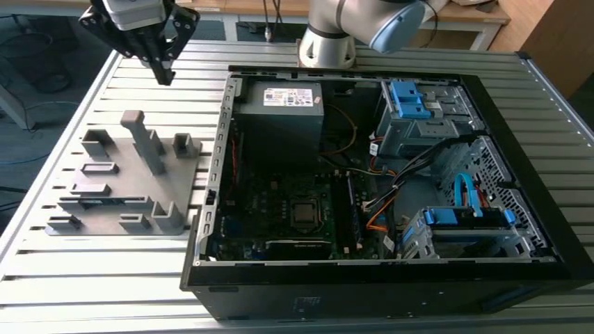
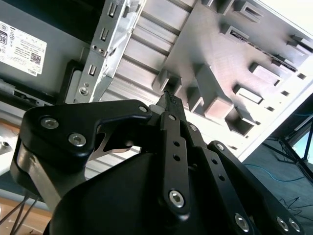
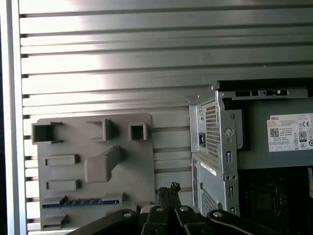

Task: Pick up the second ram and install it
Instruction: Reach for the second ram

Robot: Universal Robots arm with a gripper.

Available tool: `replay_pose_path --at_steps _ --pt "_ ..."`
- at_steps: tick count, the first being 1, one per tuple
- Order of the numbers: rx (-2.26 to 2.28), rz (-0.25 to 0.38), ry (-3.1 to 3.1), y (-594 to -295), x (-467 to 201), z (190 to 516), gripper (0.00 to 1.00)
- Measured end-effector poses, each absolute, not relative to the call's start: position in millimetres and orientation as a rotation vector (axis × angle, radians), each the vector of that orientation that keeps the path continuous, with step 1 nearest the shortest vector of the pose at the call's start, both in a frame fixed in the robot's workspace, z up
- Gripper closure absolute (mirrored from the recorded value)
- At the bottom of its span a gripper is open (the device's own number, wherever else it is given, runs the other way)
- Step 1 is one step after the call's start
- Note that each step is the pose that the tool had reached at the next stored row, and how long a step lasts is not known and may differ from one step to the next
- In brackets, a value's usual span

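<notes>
The gripper [image 1: 165, 75] hangs in the air above the slatted metal table [image 1: 93, 292], off to the exterior view's left of the open PC case [image 1: 371, 296] and past the far end of the grey fixture plate [image 1: 190, 184]. In both wrist views the 2 black fingers [image 2: 174, 147] look pressed together at the tips, and nothing is pinched between them.

The second ram [image 3: 80, 201] isn't picked up. It sits edge-on in the long slot of the fixture plate, a thin blue-green strip in the first wrist view and more of a dark line in the exterior view [image 1: 107, 200]. It's well apart from the gripper, nothing touching it.

As for writing, the grey power supply [image 1: 278, 122] in the case has a white sticker [image 1: 292, 97] on top, full of small print and little certification marks. The same sticker shows in the first wrist view [image 3: 291, 132] with a square code on it, and it sits at the edge of the second wrist view [image 2: 19, 49]. The ram's own label can't be made out.
</notes>
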State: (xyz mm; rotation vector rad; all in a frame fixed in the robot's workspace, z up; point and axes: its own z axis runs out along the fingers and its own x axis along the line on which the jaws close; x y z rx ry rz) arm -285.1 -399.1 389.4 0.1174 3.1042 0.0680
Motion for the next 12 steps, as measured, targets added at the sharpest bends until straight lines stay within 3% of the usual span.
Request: replay_pose_path --at_steps 12 --pt "0.117 0.068 3.104 -399.1 -304.9 387.6 0.9"
